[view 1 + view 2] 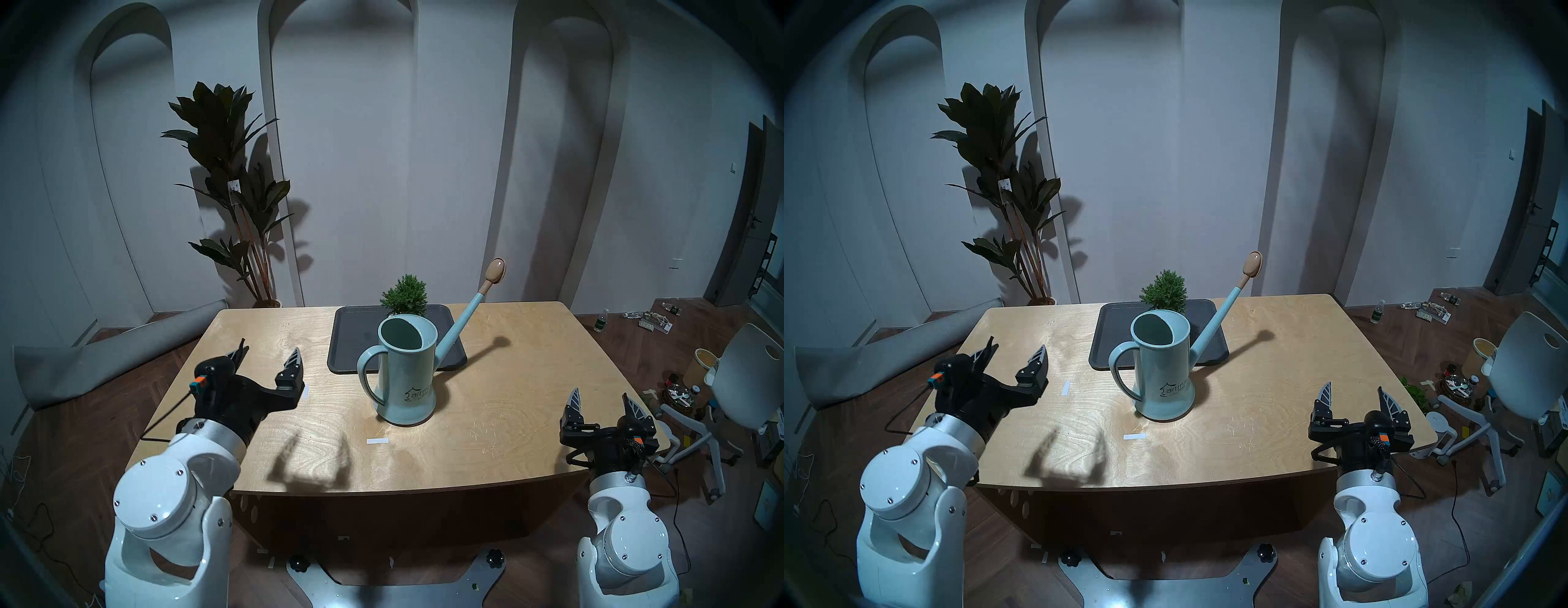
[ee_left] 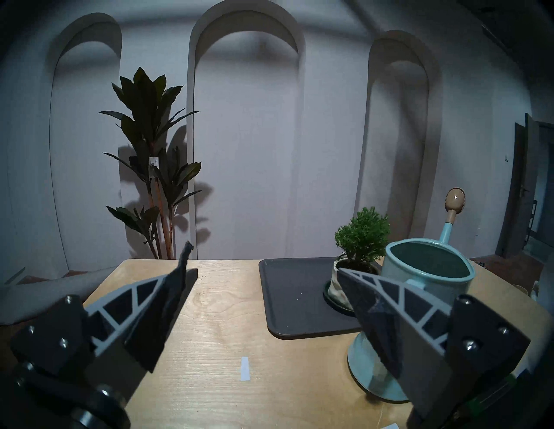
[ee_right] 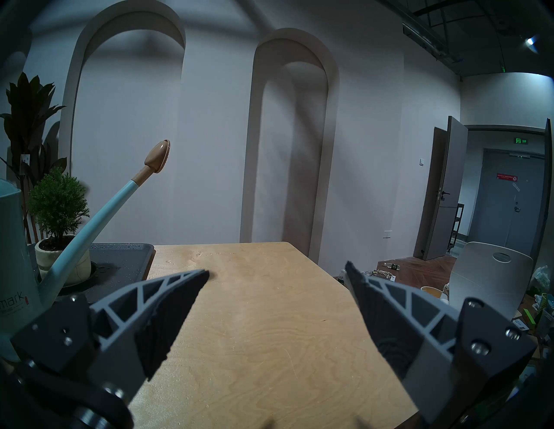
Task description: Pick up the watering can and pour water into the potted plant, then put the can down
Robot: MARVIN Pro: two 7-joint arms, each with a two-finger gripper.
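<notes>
The pale teal watering can (image 1: 407, 373) stands upright mid-table, its loop handle to the left and its spout with the tan rose (image 1: 495, 271) rising to the far right. It also shows in the head right view (image 1: 1163, 369), the left wrist view (image 2: 428, 275) and the right wrist view (image 3: 90, 224). The potted plant (image 1: 405, 295), a small green shrub in a cream pot (image 2: 337, 284) on a black saucer, stands behind the can on a dark tray (image 1: 352, 339). My left gripper (image 1: 269, 354) is open and empty, left of the can's handle. My right gripper (image 1: 602, 397) is open and empty at the table's right edge.
A tall dark broad-leaved floor plant (image 1: 237, 187) stands behind the table's far left corner. White tape strips (image 1: 377, 441) lie on the wooden table (image 1: 509, 403). A white chair (image 1: 746, 382) and floor clutter sit to the right. A grey rolled mat (image 1: 106, 361) lies on the left.
</notes>
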